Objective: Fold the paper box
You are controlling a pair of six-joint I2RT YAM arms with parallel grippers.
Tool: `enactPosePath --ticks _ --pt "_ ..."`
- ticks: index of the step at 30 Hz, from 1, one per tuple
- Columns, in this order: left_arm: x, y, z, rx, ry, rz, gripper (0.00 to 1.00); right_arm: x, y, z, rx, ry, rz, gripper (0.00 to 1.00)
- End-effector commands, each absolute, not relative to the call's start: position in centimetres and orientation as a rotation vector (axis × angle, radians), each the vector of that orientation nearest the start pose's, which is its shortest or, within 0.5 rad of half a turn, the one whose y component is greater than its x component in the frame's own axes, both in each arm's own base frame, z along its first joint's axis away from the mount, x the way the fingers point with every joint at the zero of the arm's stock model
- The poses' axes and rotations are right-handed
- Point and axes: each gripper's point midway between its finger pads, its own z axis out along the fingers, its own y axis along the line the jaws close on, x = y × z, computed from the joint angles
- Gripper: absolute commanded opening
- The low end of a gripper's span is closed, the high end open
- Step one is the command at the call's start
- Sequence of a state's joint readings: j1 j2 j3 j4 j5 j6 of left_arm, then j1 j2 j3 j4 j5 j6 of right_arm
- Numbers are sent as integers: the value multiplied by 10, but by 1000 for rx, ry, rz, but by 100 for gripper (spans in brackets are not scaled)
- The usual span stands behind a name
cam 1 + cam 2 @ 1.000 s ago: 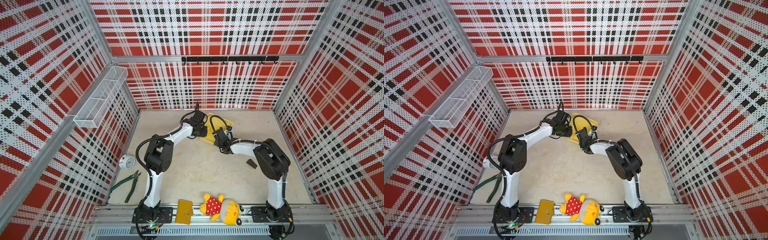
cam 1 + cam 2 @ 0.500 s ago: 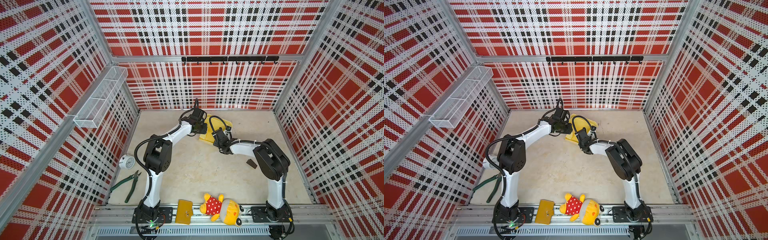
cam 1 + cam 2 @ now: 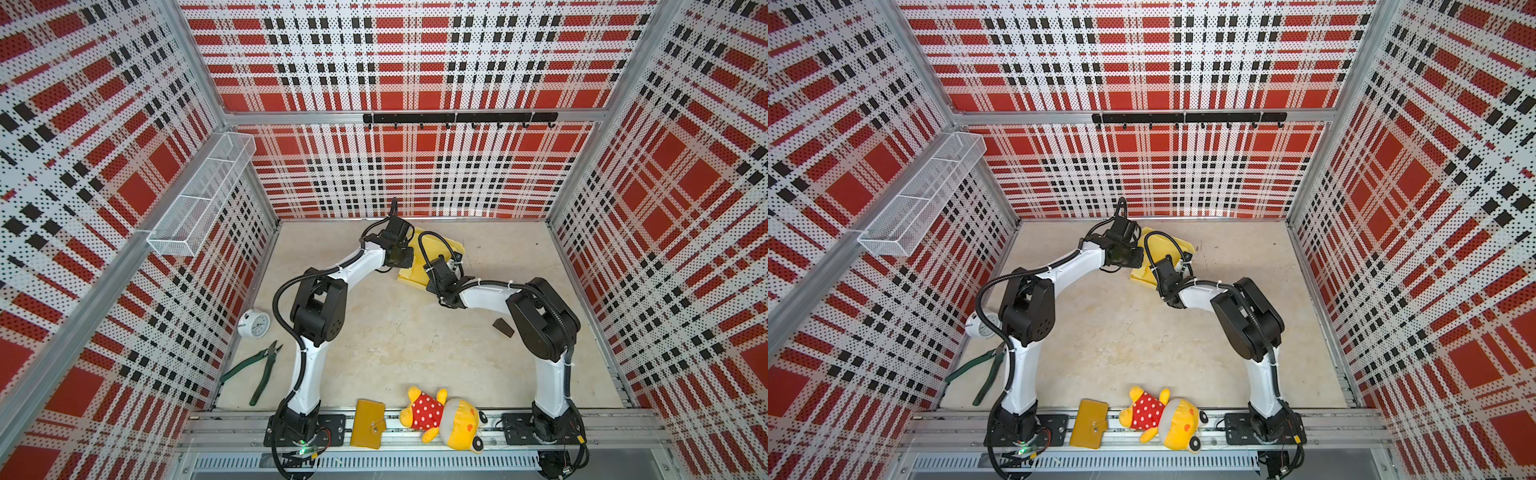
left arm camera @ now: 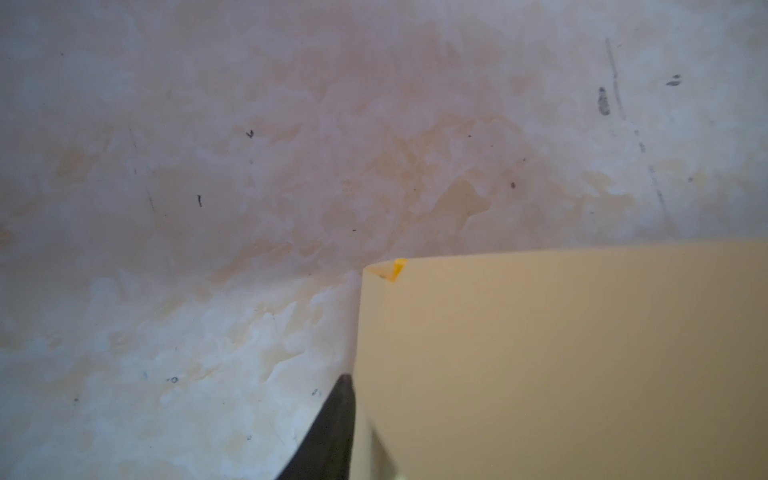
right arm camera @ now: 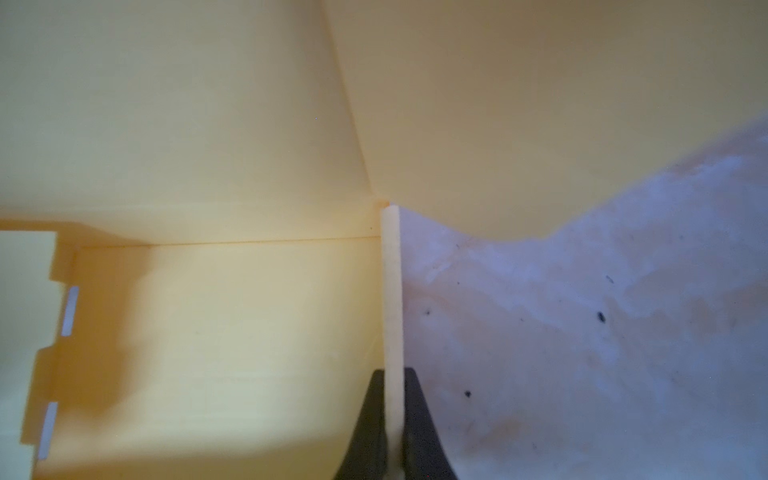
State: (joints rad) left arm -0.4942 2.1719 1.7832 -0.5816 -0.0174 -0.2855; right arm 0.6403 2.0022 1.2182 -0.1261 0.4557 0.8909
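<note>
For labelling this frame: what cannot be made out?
The left gripper: left wrist view shows one finger; the paper box hides the other, grip unclear.
The paper box's shape: the arms cover most of it in both top views.
A small dark object in a top view: too small to name.

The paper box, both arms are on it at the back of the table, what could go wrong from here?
1. The right gripper pinches only a thin upright wall edge of the paper box; a hard pull may crease it or slip off.
2. Only one finger of the left gripper shows beside the raised panel, so its hold is uncertain and the panel may spring back.
</note>
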Motion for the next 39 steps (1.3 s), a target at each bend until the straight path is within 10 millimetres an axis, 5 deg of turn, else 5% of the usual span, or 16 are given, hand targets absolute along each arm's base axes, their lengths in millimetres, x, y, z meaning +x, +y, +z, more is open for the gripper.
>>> enactPosePath --ticks 1,7,15,21,31,39 --pt "493 -250 66 240 2592 -124 36 445 239 47 495 2282 201 0" --pt "490 -254 46 259 2625 -120 32 445 240 47 494 2281 202 0" --pt "484 -258 32 308 2636 -60 13 445 240 47 492 2284 205 0" --pt "479 -269 22 355 2637 -22 26 445 243 44 489 2294 215 0" --pt "474 -267 11 369 2653 19 16 445 243 43 490 2296 214 0" --pt "475 -269 41 356 2613 -38 31 445 243 43 489 2297 214 0"
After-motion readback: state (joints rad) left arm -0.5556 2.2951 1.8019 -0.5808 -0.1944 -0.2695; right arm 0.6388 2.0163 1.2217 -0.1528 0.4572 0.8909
